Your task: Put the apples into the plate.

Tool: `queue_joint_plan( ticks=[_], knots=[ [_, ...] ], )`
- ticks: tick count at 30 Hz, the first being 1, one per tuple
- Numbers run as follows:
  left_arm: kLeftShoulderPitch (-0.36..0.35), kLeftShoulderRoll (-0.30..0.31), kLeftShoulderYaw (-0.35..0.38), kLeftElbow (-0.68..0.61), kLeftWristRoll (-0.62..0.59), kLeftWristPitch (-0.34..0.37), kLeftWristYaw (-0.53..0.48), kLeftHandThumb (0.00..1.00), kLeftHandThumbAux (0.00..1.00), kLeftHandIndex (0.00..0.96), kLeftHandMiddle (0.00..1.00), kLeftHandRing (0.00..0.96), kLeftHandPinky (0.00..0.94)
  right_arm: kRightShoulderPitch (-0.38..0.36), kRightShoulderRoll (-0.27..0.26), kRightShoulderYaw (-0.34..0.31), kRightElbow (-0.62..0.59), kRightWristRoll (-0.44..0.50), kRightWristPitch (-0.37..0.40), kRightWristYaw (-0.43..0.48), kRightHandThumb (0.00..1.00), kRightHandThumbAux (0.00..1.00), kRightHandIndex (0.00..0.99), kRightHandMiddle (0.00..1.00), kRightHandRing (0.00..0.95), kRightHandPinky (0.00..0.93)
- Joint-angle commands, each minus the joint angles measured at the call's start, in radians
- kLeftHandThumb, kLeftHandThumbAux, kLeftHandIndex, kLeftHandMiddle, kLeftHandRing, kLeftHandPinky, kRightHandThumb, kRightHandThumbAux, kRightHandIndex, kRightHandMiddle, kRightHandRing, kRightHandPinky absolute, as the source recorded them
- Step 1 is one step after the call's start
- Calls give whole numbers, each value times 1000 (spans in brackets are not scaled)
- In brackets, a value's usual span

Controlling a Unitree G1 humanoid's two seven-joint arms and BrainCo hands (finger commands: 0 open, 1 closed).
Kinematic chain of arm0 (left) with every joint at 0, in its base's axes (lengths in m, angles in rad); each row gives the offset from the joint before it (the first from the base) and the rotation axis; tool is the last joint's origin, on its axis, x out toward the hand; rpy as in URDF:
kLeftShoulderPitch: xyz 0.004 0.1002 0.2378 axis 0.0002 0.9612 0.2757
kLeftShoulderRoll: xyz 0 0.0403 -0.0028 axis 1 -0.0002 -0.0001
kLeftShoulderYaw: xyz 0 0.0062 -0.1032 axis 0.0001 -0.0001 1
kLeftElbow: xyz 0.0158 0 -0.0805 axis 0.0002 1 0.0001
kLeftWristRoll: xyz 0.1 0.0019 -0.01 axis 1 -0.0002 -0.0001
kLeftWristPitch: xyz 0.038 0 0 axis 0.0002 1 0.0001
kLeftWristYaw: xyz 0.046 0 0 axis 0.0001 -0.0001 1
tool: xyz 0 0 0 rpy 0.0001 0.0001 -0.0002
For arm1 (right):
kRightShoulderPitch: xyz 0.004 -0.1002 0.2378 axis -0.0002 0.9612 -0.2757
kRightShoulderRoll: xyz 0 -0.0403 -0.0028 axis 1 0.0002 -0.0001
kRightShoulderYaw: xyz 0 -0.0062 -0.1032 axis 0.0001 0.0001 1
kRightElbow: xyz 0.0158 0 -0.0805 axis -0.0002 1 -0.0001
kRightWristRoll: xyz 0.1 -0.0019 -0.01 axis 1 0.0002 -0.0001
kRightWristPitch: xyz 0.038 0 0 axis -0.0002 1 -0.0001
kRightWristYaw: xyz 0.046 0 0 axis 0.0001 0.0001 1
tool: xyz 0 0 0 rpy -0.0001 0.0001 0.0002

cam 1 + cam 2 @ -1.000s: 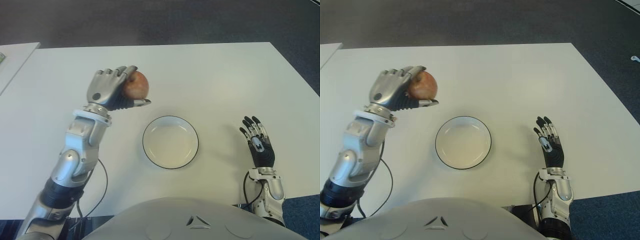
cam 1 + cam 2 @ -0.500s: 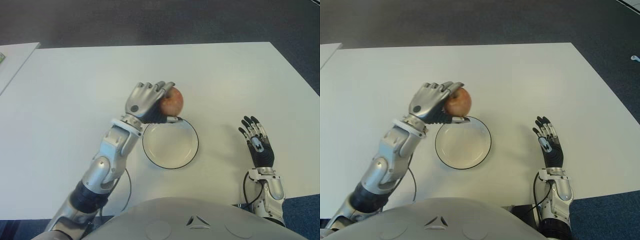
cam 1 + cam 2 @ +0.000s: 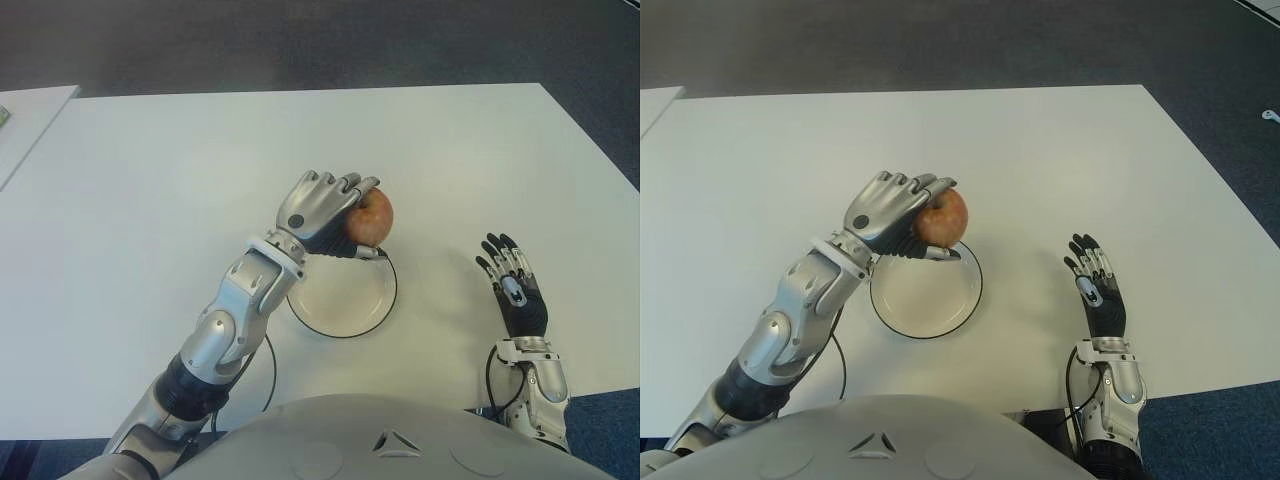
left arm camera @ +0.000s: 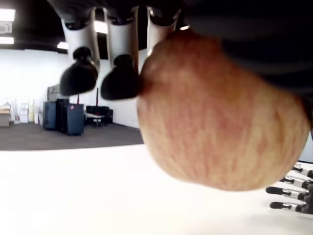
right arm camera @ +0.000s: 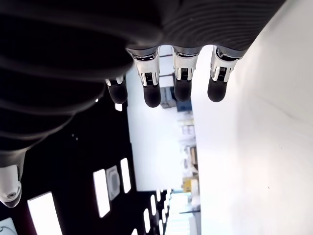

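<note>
Apple held above the plate's far rim.
The apple (image 3: 372, 218) was clasped in the left hand (image 3: 325, 211), fingers curled over its top, thumb beneath, forearm angled in from the robot's left across the white table. The right hand (image 3: 513, 290) showed to the plate's right over the white worktop (image 3: 150, 180), fingers spread, holding nothing.

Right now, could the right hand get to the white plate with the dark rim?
Probably yes. The right hand shows open and empty to the right of the white plate with the dark rim, with bare white table between them. The left hand holds the red apple above the plate's far rim.
</note>
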Motion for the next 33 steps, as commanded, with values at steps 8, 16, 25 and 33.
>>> queue_joint_plan(
  ticks=[8,16,25,33],
  knots=[
    [-33,-54,-42,4,-16,-3,-119,749,693,445,813,797,763,89,45,38,-6,-15,74,-29,144,483,26,121,53,0],
    [-11,-49,-46,15,11,-22,-94,747,694,445,809,793,775,100,47,41,-31,-10,85,-45,139,492,29,131,65,0],
    [2,-48,-40,51,31,-16,-76,745,694,445,812,799,776,108,56,43,-49,-10,85,-54,131,497,22,130,74,0],
    [19,-35,-42,64,67,-20,-62,743,694,445,810,797,761,115,56,47,-68,-14,98,-62,129,495,22,124,66,0]
  ],
)
